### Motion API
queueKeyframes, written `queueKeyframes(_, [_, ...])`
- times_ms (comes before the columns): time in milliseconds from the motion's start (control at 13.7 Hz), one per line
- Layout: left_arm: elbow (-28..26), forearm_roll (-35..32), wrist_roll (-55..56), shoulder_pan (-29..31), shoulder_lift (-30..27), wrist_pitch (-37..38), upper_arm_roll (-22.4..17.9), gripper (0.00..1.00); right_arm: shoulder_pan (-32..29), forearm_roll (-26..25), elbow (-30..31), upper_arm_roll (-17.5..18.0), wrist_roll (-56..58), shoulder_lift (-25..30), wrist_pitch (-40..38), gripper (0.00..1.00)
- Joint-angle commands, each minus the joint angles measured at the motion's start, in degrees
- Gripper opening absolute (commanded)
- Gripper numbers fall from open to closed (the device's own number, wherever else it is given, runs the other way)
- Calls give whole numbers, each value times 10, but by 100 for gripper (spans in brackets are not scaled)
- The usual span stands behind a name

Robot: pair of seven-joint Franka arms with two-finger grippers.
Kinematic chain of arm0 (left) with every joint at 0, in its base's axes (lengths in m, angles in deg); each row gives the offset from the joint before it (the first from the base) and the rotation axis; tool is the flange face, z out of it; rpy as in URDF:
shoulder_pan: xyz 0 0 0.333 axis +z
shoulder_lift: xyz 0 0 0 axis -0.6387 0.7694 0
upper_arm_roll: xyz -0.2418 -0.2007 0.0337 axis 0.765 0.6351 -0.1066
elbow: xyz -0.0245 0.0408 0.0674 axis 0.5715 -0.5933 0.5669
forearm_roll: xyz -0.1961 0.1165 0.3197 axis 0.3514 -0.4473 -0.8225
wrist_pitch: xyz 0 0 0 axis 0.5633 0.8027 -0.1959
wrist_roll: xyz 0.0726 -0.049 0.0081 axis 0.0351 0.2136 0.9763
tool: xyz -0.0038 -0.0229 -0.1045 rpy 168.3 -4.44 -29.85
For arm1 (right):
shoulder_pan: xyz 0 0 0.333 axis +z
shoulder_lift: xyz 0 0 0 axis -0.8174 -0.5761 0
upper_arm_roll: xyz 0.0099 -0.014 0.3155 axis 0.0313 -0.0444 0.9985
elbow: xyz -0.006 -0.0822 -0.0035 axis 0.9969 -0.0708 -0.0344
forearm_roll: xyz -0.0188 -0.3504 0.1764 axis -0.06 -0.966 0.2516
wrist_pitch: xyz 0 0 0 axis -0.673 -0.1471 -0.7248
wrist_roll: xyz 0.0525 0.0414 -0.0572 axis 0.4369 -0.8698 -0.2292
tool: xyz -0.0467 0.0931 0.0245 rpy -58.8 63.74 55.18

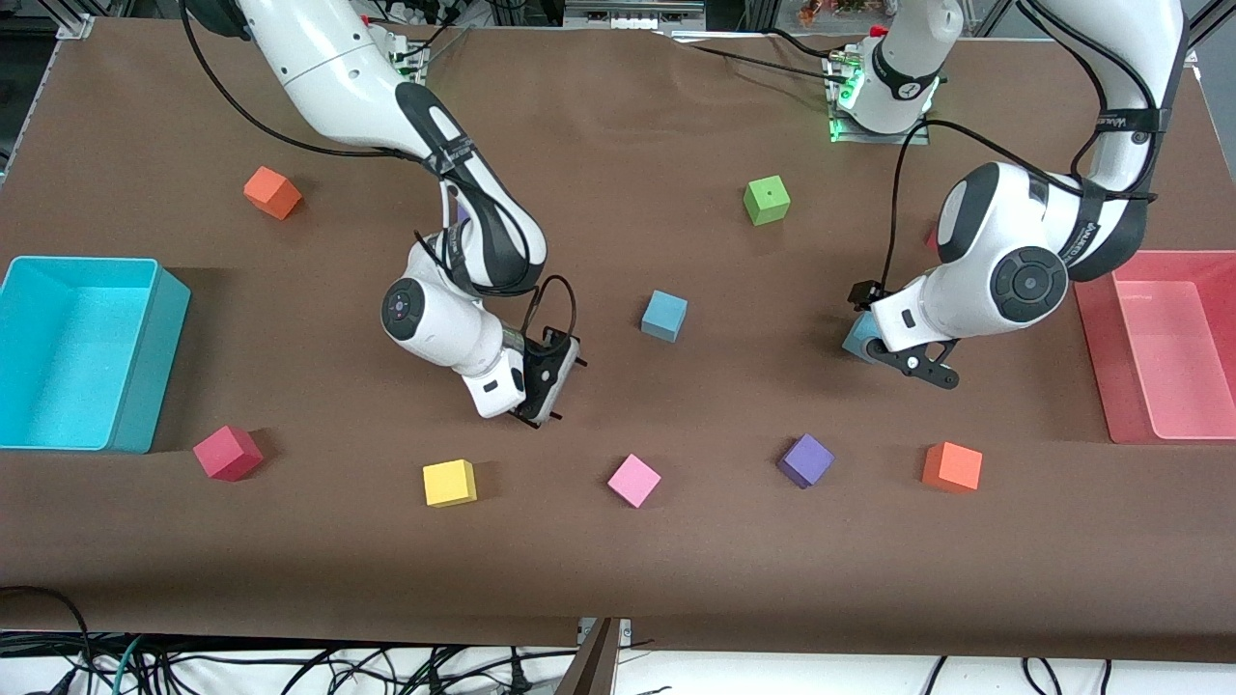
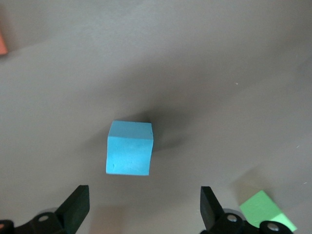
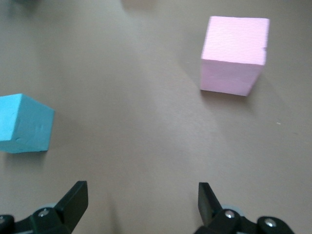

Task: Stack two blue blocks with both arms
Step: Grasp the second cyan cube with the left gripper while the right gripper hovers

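Note:
One blue block (image 1: pixel 664 316) sits on the brown table near its middle. It also shows in the right wrist view (image 3: pixel 25 125), off to one side of the fingers. The second blue block (image 1: pixel 856 339) sits toward the left arm's end, partly hidden by the left hand. In the left wrist view this block (image 2: pixel 129 148) lies just ahead of the fingers, not between them. My left gripper (image 1: pixel 898 359) is open and empty, raised high near that block. My right gripper (image 1: pixel 548 388) is open and empty, low over bare table between the middle blue block and the yellow cube.
A cyan bin (image 1: pixel 150 386) stands at the right arm's end and a pink bin (image 1: pixel 1096 367) at the left arm's end. Red (image 1: pixel 228 453), yellow (image 1: pixel 449 483), pink (image 1: pixel 633 480), purple (image 1: pixel 805 459) and orange (image 1: pixel 952 466) cubes lie nearer the camera. Orange (image 1: pixel 273 192) and green (image 1: pixel 767 200) cubes lie farther.

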Motion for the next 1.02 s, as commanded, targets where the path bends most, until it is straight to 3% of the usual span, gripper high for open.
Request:
queueKeyframes(0, [-39, 1, -48, 5, -13, -29, 1, 100, -6, 94, 33, 13, 110, 14, 10, 100])
queueKeyframes(292, [-74, 0, -48, -2, -22, -57, 2, 100, -6, 240, 56, 29, 264, 10, 4, 100])
queueKeyframes(512, [-126, 0, -85, -2, -24, -136, 1, 100, -6, 342, 71, 30, 386, 7, -25, 100])
queueKeyframes(950, [-137, -24, -96, 6, 7, -193, -2, 100, -2, 434, 78, 31, 499, -8, -65, 100])
